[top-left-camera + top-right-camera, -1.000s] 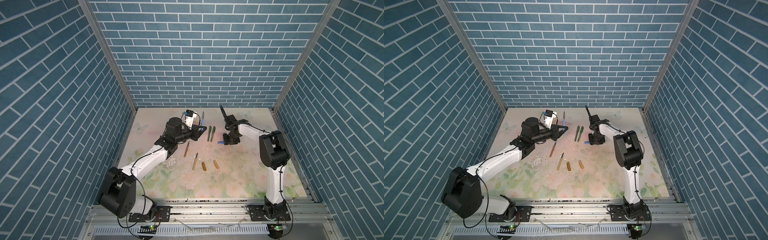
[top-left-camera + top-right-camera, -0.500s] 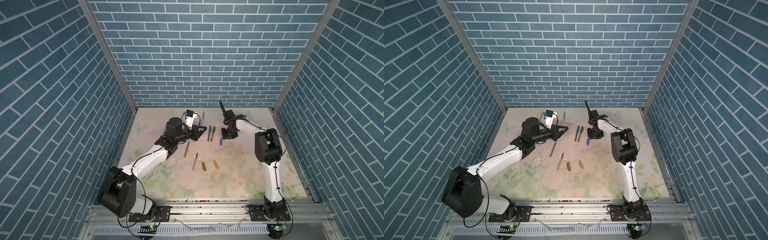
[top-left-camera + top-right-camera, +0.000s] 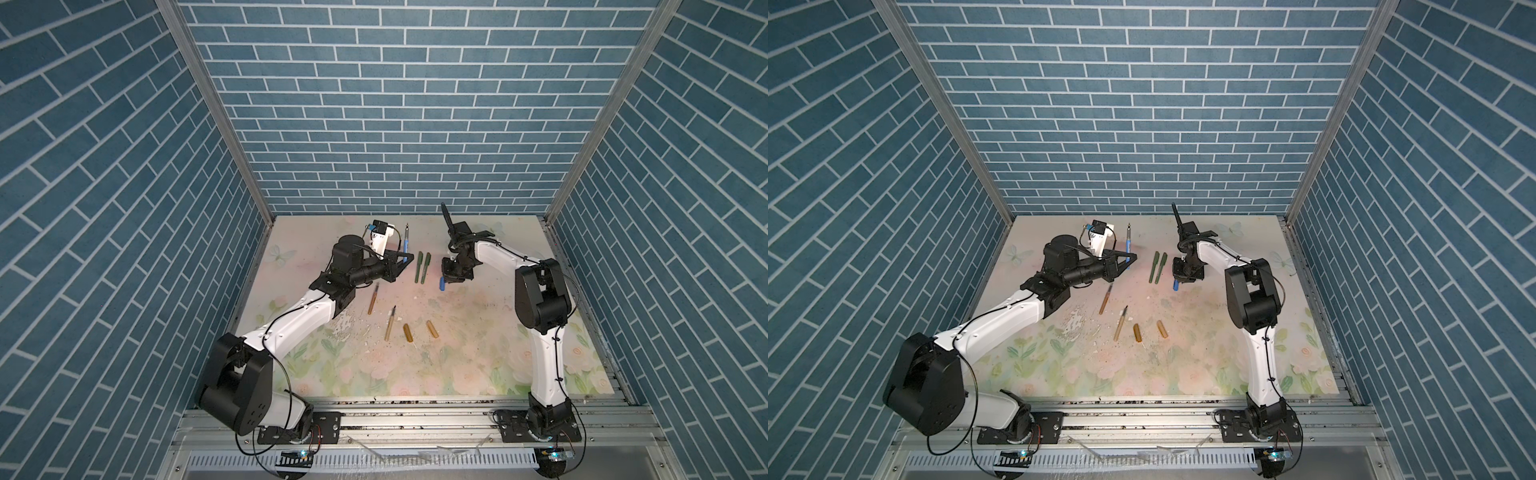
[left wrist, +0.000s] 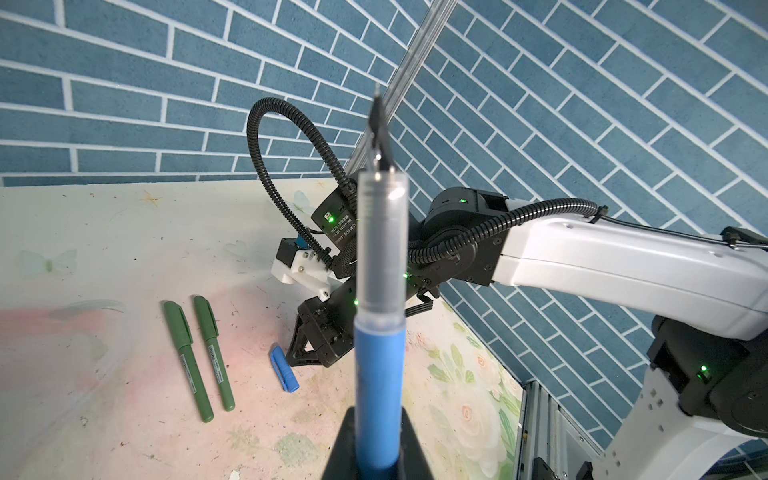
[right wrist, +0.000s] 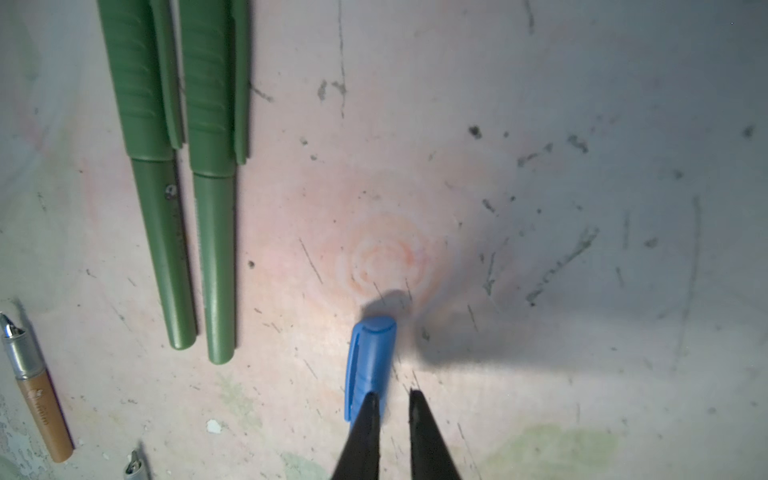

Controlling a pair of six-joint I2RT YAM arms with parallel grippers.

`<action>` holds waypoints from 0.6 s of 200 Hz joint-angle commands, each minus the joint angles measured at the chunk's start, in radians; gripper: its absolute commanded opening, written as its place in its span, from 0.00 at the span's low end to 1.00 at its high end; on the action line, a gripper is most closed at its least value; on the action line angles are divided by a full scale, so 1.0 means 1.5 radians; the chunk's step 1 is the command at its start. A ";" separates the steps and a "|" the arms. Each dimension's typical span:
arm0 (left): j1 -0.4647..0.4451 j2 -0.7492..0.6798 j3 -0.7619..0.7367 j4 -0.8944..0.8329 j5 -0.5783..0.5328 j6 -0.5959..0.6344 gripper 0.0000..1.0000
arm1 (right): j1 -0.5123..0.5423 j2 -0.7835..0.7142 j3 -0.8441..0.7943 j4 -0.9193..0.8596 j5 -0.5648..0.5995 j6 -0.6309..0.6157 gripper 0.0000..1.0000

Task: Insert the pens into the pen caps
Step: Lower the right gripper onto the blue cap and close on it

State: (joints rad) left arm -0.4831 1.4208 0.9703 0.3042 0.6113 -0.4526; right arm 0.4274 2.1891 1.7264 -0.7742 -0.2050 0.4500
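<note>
- Overhead, in both top views, left tool [image 3: 405, 261] clamps the blue pen [image 3: 406, 241] by its barrel near the far edge of the bench [image 3: 478, 361].
- Left wrist: blue cap [image 4: 284, 368] lies flat on the bench, at right tool's [image 4: 297, 359] tip.
- Right wrist: fingers [image 5: 365, 428] a slit apart, nothing between; cap beside one.

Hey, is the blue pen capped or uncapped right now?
Uncapped. The pen shows a bare dark tip in the left gripper, and the blue cap lies on the table by the right gripper.

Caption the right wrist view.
Right gripper, jaws barely apart, at the blue cap; two capped green pens nearby.
</note>
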 commanded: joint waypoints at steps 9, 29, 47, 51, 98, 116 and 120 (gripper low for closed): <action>-0.003 0.003 0.014 0.009 0.009 -0.003 0.00 | 0.005 -0.006 0.007 -0.012 -0.005 0.024 0.23; -0.003 0.002 0.012 0.012 0.010 -0.003 0.00 | 0.010 -0.002 0.012 -0.013 0.002 0.019 0.23; -0.003 0.005 0.013 0.013 0.012 -0.005 0.00 | 0.017 0.018 0.022 -0.023 0.008 0.012 0.24; -0.003 0.006 0.013 0.013 0.013 -0.006 0.00 | 0.019 0.022 0.025 -0.024 0.009 0.012 0.24; -0.003 0.004 0.014 0.013 0.014 -0.005 0.00 | 0.027 0.038 0.040 -0.043 0.049 0.015 0.21; -0.003 0.005 0.013 0.012 0.013 -0.004 0.00 | 0.028 0.040 0.040 -0.046 0.053 0.012 0.20; -0.003 0.005 0.013 0.013 0.014 -0.005 0.00 | 0.029 0.041 0.040 -0.047 0.055 0.012 0.20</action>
State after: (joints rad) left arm -0.4831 1.4208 0.9703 0.3050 0.6193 -0.4603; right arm 0.4648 2.2276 1.7592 -0.7963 -0.1661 0.4599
